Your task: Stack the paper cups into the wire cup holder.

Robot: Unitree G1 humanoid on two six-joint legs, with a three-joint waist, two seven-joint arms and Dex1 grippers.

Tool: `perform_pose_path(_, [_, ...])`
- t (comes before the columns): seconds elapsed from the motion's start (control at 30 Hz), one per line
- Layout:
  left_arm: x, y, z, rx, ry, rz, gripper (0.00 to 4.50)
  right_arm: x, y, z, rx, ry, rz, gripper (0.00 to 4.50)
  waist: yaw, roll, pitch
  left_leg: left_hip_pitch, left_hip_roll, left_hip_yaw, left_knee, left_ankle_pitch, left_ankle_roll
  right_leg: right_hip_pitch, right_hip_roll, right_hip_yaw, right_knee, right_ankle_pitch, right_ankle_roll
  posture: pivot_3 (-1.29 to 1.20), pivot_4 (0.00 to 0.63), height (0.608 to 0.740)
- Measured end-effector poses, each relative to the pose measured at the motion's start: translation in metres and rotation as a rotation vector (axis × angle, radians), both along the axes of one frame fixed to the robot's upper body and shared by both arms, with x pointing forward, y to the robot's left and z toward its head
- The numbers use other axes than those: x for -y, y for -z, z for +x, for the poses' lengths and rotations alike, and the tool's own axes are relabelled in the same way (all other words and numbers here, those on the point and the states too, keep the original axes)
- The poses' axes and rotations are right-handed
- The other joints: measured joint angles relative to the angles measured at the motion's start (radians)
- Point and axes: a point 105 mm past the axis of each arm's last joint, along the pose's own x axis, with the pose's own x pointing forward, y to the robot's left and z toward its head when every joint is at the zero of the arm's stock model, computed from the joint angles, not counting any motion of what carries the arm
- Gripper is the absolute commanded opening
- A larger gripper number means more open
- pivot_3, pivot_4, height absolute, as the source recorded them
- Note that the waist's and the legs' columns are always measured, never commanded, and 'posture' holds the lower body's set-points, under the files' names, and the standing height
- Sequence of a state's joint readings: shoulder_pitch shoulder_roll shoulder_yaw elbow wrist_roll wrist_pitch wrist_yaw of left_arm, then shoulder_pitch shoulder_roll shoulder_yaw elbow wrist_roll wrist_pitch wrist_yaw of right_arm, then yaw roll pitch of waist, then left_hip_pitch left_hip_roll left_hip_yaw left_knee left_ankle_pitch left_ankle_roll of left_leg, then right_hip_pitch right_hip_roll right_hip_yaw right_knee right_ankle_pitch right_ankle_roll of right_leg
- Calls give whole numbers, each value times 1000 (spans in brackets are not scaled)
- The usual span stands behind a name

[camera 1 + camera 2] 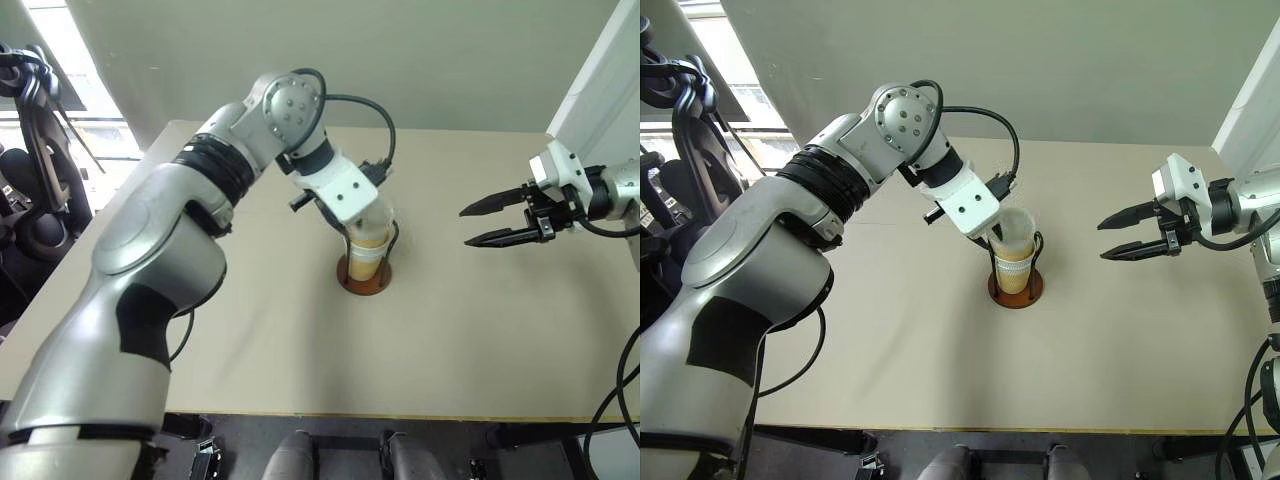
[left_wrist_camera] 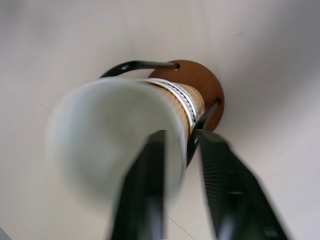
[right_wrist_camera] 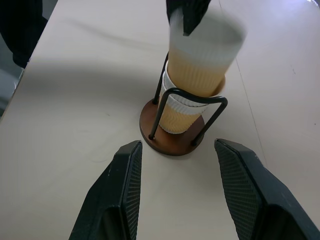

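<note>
**Cups nested in wire holder, left end effector at top cup's rim**

Your wire cup holder (image 3: 172, 137), a round reddish-brown disc base with thin dark upright wire loops, sits near the middle of the beige tabletop (image 1: 250, 340). Inside it: a nested stack of tan-yellow tapered paper cups (image 3: 192, 85) with white rolled rims. From the right wrist view you can count two white rims low in the stack, between the loops, plus a top cup (image 3: 207, 47) rising well above the wires. Top cup is blurred, and tilted a little off the stack's line. Its white inside looks empty in the left wrist view.

Your left end effector (image 2: 182, 150) is right at that top cup's rim, pointing steeply down. One black finger (image 2: 145, 190) is inside the cup mouth, the other outside the wall. The wall stands between them with a visible gap on the outer side, so the fingers are parted, not pressing on the cup.

Your right end effector (image 1: 478, 225) hangs over bare tabletop, well apart from the holder, on its right side. Its two black fingers are spread apart, nothing between them, aimed toward the holder.
</note>
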State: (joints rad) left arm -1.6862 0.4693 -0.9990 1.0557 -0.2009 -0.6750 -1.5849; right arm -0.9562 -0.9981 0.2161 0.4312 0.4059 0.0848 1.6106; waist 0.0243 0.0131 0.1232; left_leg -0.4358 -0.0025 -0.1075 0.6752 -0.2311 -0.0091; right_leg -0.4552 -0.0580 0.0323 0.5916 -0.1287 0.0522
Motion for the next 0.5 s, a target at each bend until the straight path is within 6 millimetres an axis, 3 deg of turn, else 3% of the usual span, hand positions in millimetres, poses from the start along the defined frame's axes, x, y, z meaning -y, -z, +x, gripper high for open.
perform_pose_path(0.23, [13, -9, -3, -77, -30, -125, 4469, 0, 1, 0, -11, 7, 1, 2319, 1, 0, 0, 0, 0, 0, 0, 0, 0, 1, 0, 0, 0, 0, 0, 0, 150, 740])
perform_pose_path(0.37, [32, -39, -7, -245, -93, -406, 4469, 3, 3, 7, -23, 61, 13, 2319, 2, 0, 0, 1, 0, 1, 0, 0, 0, 2, 0, 0, -1, 0, 0, 0, 150, 740])
perform_pose_path(0.5, [20, -83, 14, -431, -300, -868, 4469, 15, -11, 36, 40, 270, 162, 2319, -5, 1, 1, 2, 1, 3, 0, 0, 0, 1, 0, 1, -1, 2, 3, 0, 150, 740])
